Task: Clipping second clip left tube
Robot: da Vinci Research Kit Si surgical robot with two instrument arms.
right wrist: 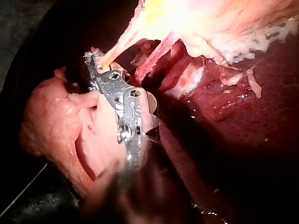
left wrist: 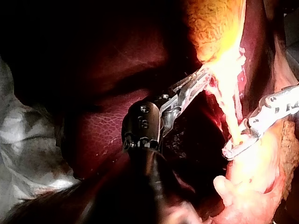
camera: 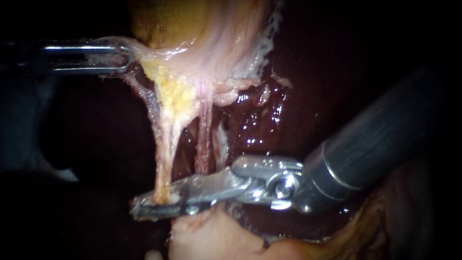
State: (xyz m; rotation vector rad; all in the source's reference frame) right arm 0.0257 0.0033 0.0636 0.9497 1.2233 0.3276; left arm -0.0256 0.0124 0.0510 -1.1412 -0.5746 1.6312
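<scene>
Light pools hard on the gallbladder [camera: 192,29] and the left tube [camera: 163,159] hanging under it; farther out everything drops to near black. Beside it wet liver [camera: 260,120] glints, and in the left wrist view its lower edge glares white.

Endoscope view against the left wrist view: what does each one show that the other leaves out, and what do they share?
Only the endoscope view shows the dark shaft of the right instrument and a pinker second tube beside the left tube. Only the left wrist view shows the left instrument with its wrist joint, plus pale crumpled material beyond it. Both show the left instrument holding the gallbladder edge and the right instrument closed on the left tube's lower end.
</scene>
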